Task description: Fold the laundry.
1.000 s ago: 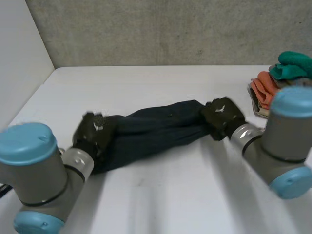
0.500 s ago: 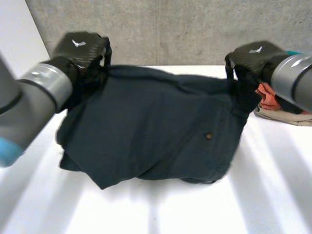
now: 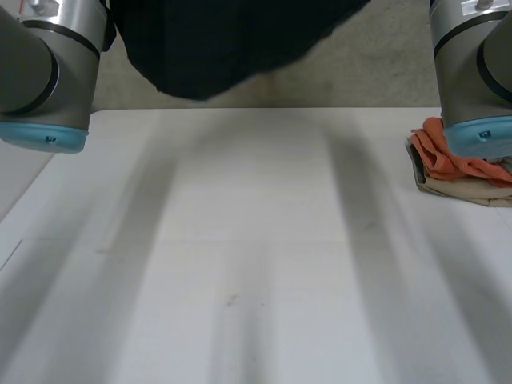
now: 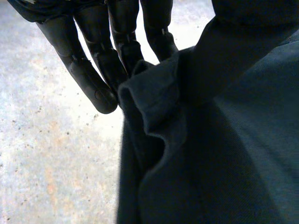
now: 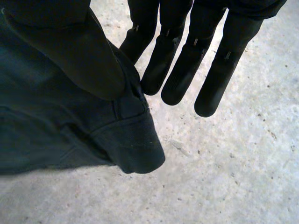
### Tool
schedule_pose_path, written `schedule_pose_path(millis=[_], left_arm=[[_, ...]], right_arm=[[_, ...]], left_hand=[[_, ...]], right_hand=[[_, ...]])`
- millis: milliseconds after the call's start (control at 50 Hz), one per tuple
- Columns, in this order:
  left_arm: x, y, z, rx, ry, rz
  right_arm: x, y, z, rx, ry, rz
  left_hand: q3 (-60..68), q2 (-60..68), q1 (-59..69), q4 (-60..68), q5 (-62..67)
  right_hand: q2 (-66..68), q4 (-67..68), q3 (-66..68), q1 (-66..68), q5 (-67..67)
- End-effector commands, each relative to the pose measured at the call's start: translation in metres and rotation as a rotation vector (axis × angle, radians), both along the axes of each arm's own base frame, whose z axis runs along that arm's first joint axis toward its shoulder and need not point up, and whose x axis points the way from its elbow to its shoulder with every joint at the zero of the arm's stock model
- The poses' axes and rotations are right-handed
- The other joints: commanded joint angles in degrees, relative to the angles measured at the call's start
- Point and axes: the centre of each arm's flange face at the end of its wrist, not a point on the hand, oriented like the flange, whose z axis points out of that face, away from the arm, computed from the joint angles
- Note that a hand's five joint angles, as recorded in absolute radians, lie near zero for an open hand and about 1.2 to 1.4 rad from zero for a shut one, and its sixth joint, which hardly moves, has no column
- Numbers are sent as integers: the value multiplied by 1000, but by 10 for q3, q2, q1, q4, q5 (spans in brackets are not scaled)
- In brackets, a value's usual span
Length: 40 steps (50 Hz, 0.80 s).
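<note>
The left hand (image 4: 100,56) pinches one edge of the dark cloth (image 3: 216,40) between its thumb and straight fingers. The cloth hangs high in the air between both hands, well above the white counter (image 3: 256,240). The right hand (image 5: 184,65) pinches the other end at a thick hem, thumb against straight fingers. The cloth looks soft, floppy and a bit heavy, so it will likely sag and swing; the thick edges seem best to hold. A pile of clothes (image 3: 456,164) sits far right
</note>
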Motion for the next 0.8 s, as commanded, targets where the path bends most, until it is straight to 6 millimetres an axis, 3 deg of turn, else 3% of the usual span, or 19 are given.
schedule_pose_path(millis=[20, 80, 100, 160, 180, 220, 240, 260, 340, 420, 580, 680, 800], left_arm=[[-4, 1, -82, 201, -143, -59], [-5, 3, -124, 305, -208, -75], [-4, 6, -152, 370, -253, -80], [-2, 15, -193, 464, -326, -86], [0, 22, -217, 521, -374, -87], [3, 29, -237, 571, -421, -88], [7, 35, -253, 610, -463, -79], [10, 39, -261, 633, -488, -73], [20, 57, -276, 706, -583, -57], [26, 72, -267, 716, -623, -60], [37, 87, -247, 687, -607, -28], [43, 101, -246, 695, -607, -33], [44, 110, -263, 729, -651, -69]], right_arm=[[11, 7, -60, 233, 163, 95], [16, 15, -95, 350, 234, 130], [15, 19, -121, 433, 282, 140], [13, 24, -160, 547, 341, 146], [9, 29, -186, 625, 383, 144], [6, 34, -213, 700, 422, 145], [3, 37, -225, 738, 440, 144], [-2, 43, -242, 794, 468, 142], [-13, 50, -266, 871, 502, 134], [-19, 56, -267, 895, 501, 135], [-26, 66, -253, 889, 468, 152], [-32, 69, -244, 897, 422, 145], [-35, 71, -231, 898, 345, 151]], left_hand=[[118, 111, 146, 114, 126], [118, 111, 146, 114, 126], [118, 111, 146, 114, 126], [118, 111, 146, 114, 126], [118, 111, 146, 114, 126], [0, -8, 27, -4, 7], [-166, -173, -138, -170, -159], [-244, -251, -217, -248, -237], [-386, -393, -358, -390, -379], [-514, -521, -486, -518, -507], [-541, -548, -514, -545, -534], [-393, -400, -366, -397, -386], [-285, -292, -258, -289, -278]], right_hand=[[131, 115, 120, 164, 125], [131, 115, 120, 164, 125], [131, 115, 120, 164, 125], [131, 115, 120, 164, 125], [131, 115, 120, 164, 125], [131, 115, 120, 164, 125], [131, 115, 120, 164, 125], [131, 115, 120, 164, 125], [131, 115, 120, 164, 125], [131, 115, 120, 164, 125], [131, 115, 120, 164, 125], [131, 115, 120, 164, 125], [131, 115, 120, 164, 125]])
